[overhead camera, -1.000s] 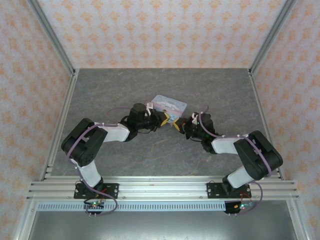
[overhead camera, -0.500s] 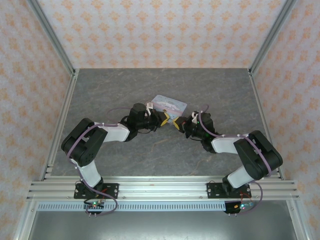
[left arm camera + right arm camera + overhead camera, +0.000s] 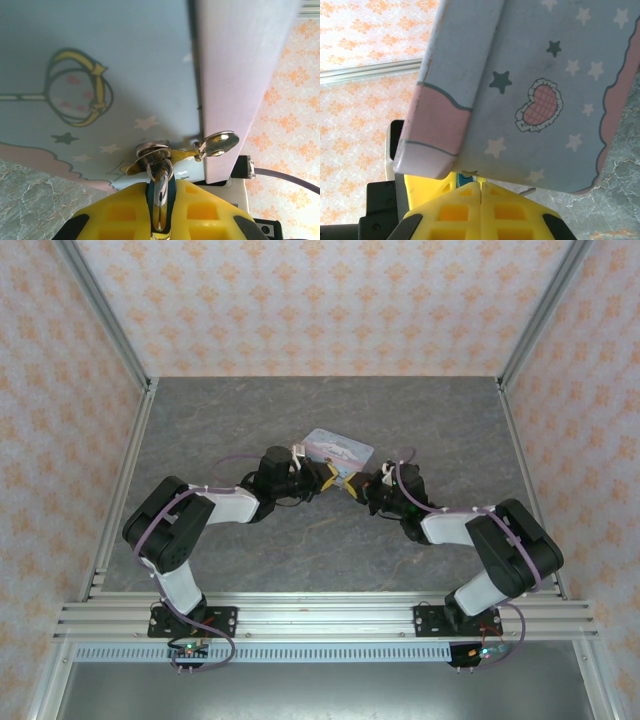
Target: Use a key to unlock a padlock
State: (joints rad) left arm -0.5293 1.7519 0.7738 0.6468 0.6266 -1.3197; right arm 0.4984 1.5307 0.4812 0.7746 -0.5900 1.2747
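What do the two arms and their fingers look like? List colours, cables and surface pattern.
The left arm and right arm match: bulky black joint housings, white links between them, and a thin purple cable looped along each. Both are bolted to a silver aluminium rail. The left fingers and right fingers are bright yellow plastic, moulded with square recesses.

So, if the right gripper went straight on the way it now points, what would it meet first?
Most likely the pastel-blue tin: the right gripper, shut, points at its printed face just ahead, though the gap is unclear.
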